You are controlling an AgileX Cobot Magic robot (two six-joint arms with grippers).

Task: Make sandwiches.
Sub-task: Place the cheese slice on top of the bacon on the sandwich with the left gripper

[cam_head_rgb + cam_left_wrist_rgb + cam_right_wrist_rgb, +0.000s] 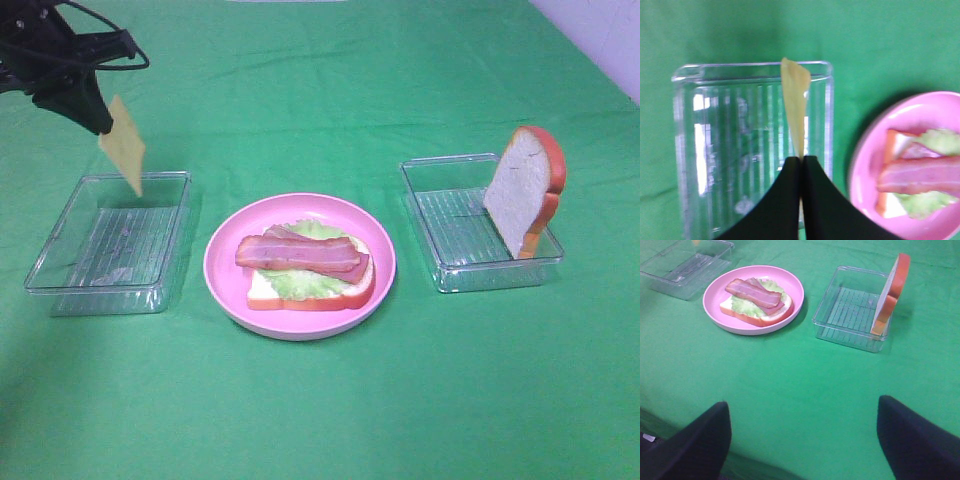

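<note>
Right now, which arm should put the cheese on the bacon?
Left. The left gripper holds the cheese above the left tray; the right gripper is empty and farther back.

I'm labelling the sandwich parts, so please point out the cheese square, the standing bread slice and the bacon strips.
cheese square (123, 148): exterior high view, middle of its yellow face.
standing bread slice (517, 195): exterior high view, centre of its white face.
bacon strips (297, 254): exterior high view, middle of the upper strip.

A white, red-crusted bread slice (258, 290) lies flat at centre under lettuce (300, 283) and bacon strips (298, 253). The second slice (518, 190) stands upright toward the right edge. The yellow cheese square (122, 145) dangles aloft near the far-left corner.
</note>
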